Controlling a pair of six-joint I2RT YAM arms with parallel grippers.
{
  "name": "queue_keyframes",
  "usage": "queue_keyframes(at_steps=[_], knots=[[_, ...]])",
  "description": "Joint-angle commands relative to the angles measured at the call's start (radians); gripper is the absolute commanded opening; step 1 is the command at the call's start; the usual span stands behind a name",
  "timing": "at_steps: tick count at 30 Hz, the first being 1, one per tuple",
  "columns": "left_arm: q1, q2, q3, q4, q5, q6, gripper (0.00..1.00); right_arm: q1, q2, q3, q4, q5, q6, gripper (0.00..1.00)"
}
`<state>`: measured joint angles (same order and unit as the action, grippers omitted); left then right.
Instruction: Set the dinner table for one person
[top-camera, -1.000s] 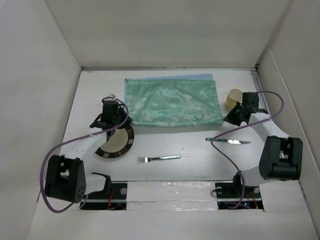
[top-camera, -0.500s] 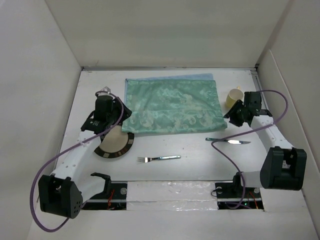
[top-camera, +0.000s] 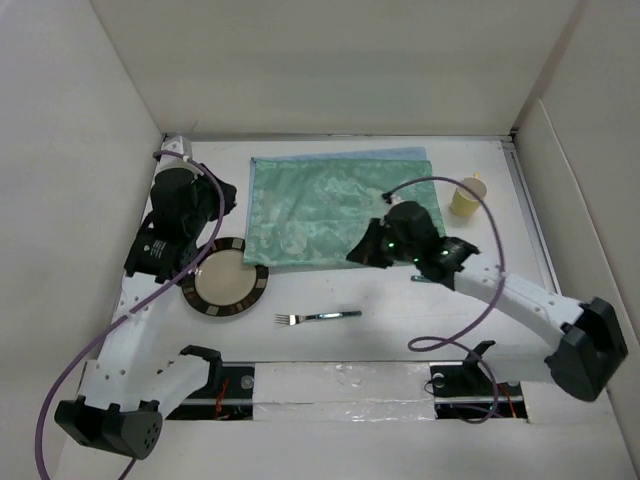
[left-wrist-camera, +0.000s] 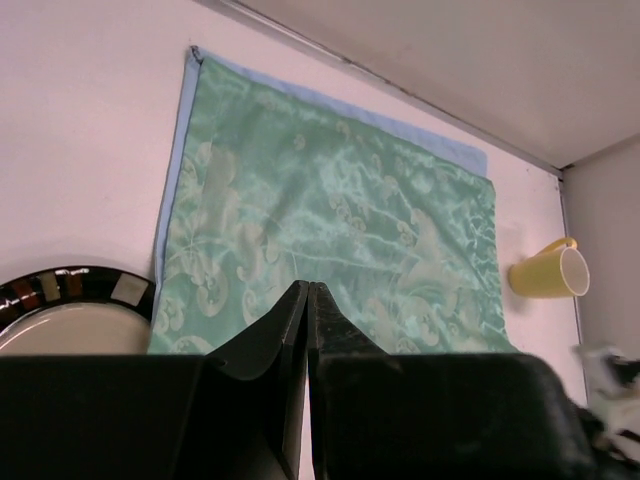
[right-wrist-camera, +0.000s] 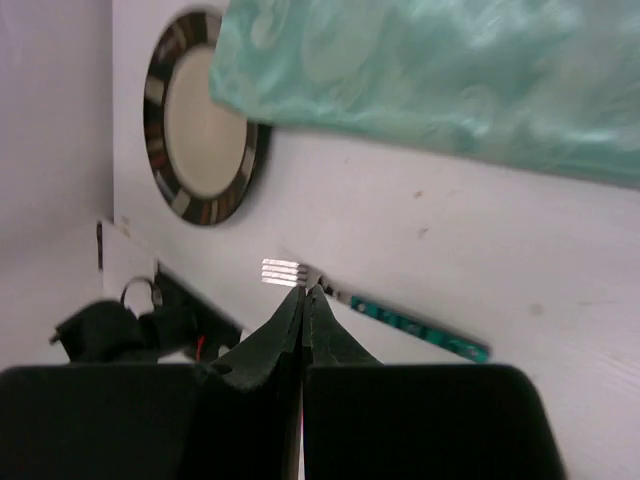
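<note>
The white dinner table (top-camera: 400, 330) carries a pale green patterned mat (top-camera: 340, 205) at the back. A round plate with a dark checkered rim (top-camera: 225, 279) lies at the mat's front left corner. A fork (top-camera: 318, 317) lies in front of the mat, and a yellow cup (top-camera: 466, 197) stands to its right. My left gripper (left-wrist-camera: 308, 290) is shut and empty, raised high at the left, with the mat (left-wrist-camera: 330, 230) ahead and the plate (left-wrist-camera: 70, 310) below left. My right gripper (top-camera: 353, 256) is shut and empty above the mat's front edge. In its wrist view the fork's tines (right-wrist-camera: 282, 270) show just past the fingertips.
White walls box in the table on the left, back and right. Both arm bases and a foil-taped strip (top-camera: 340, 385) run along the near edge. Purple cables loop from each arm, one (top-camera: 450, 330) hanging over the table's right front.
My left arm has lifted off the plate and swung up and back to the left. My right arm has swept from beside the cup to the middle, now covering the knife.
</note>
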<state>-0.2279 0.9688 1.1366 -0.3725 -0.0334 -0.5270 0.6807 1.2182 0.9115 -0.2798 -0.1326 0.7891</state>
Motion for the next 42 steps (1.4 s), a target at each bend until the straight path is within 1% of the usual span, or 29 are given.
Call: queue_keyframes(at_steps=[1, 2, 3, 4, 5, 6, 7, 8, 9, 11, 13, 14, 15, 18, 20, 21, 22, 25, 28, 29, 30, 32, 33, 35, 36, 38, 42], knots=[[0.001, -0.051, 0.067, -0.035, 0.006, 0.021, 0.00, 0.145, 0.137, 0.074, 0.198, 0.030, 0.125, 0.00], [0.001, -0.056, 0.072, -0.045, 0.006, 0.021, 0.00, 0.175, 0.185, 0.104, 0.220, 0.034, 0.143, 0.00], [0.001, -0.062, 0.080, -0.051, 0.007, 0.019, 0.00, 0.204, 0.270, 0.134, 0.232, 0.048, 0.151, 0.10], [0.001, -0.065, 0.084, -0.055, 0.009, 0.019, 0.00, 0.250, 0.311, 0.165, 0.237, 0.063, 0.159, 0.22], [0.001, -0.068, 0.089, -0.059, 0.013, 0.016, 0.02, 0.269, 0.352, 0.228, 0.234, 0.079, 0.177, 0.33], [0.001, -0.070, 0.092, -0.060, 0.021, 0.015, 0.04, 0.284, 0.430, 0.259, 0.237, 0.083, 0.188, 0.50], [0.001, -0.071, 0.092, -0.060, 0.027, 0.012, 0.06, 0.296, 0.467, 0.283, 0.228, 0.094, 0.202, 0.55], [0.001, -0.076, 0.092, -0.054, 0.027, 0.006, 0.10, 0.316, 0.504, 0.311, 0.217, 0.102, 0.225, 0.58], [0.001, -0.077, 0.088, -0.051, 0.067, 0.004, 0.12, 0.316, 0.536, 0.358, 0.212, 0.108, 0.234, 0.60], [0.001, -0.079, 0.080, -0.043, 0.087, 0.001, 0.17, 0.344, 0.621, 0.394, 0.202, 0.125, 0.272, 0.61], [-0.008, -0.081, 0.068, -0.036, 0.104, 0.001, 0.17, 0.353, 0.687, 0.441, 0.177, 0.126, 0.297, 0.61], [-0.017, -0.087, 0.058, -0.019, 0.110, -0.001, 0.18, 0.364, 0.728, 0.467, 0.168, 0.157, 0.338, 0.61], [-0.018, -0.087, 0.058, -0.019, 0.112, -0.001, 0.18, 0.364, 0.728, 0.468, 0.168, 0.157, 0.338, 0.61], [-0.036, -0.087, 0.060, -0.013, 0.106, 0.008, 0.18, 0.375, 0.800, 0.495, 0.203, 0.140, 0.378, 0.61], [-0.057, -0.085, 0.064, -0.016, 0.083, 0.016, 0.19, 0.398, 0.860, 0.529, 0.192, 0.140, 0.389, 0.60], [-0.068, -0.087, 0.066, -0.020, 0.081, 0.025, 0.19, 0.407, 0.901, 0.574, 0.167, 0.142, 0.397, 0.60], [-0.068, -0.087, 0.065, -0.020, 0.078, 0.027, 0.19, 0.421, 0.902, 0.596, 0.159, 0.140, 0.400, 0.59], [-0.093, -0.097, 0.051, -0.026, 0.058, 0.032, 0.19, 0.442, 0.964, 0.641, 0.157, 0.140, 0.418, 0.56], [-0.114, -0.101, 0.046, -0.034, 0.044, 0.035, 0.19, 0.462, 1.012, 0.665, 0.192, 0.142, 0.450, 0.52], [-0.114, -0.101, 0.052, -0.036, 0.043, 0.041, 0.20, 0.462, 1.018, 0.668, 0.206, 0.140, 0.466, 0.49], [-0.114, -0.101, 0.057, -0.040, 0.043, 0.044, 0.20, 0.462, 1.033, 0.665, 0.220, 0.140, 0.478, 0.40], [-0.123, -0.107, 0.071, -0.049, 0.000, 0.051, 0.20, 0.471, 1.040, 0.664, 0.232, 0.140, 0.512, 0.28], [-0.123, -0.110, 0.078, -0.049, -0.016, 0.056, 0.20, 0.483, 1.041, 0.659, 0.244, 0.140, 0.516, 0.15], [-0.123, -0.113, 0.103, -0.055, -0.028, 0.062, 0.20, 0.496, 1.034, 0.653, 0.260, 0.140, 0.521, 0.06], [-0.132, -0.111, 0.112, -0.059, -0.046, 0.071, 0.20, 0.511, 1.031, 0.655, 0.269, 0.140, 0.519, 0.00], [-0.133, -0.113, 0.136, -0.057, -0.062, 0.079, 0.20, 0.526, 1.005, 0.665, 0.258, 0.111, 0.489, 0.00], [-0.133, -0.102, 0.179, -0.051, -0.097, 0.096, 0.20, 0.551, 0.939, 0.693, 0.231, 0.113, 0.431, 0.00]])
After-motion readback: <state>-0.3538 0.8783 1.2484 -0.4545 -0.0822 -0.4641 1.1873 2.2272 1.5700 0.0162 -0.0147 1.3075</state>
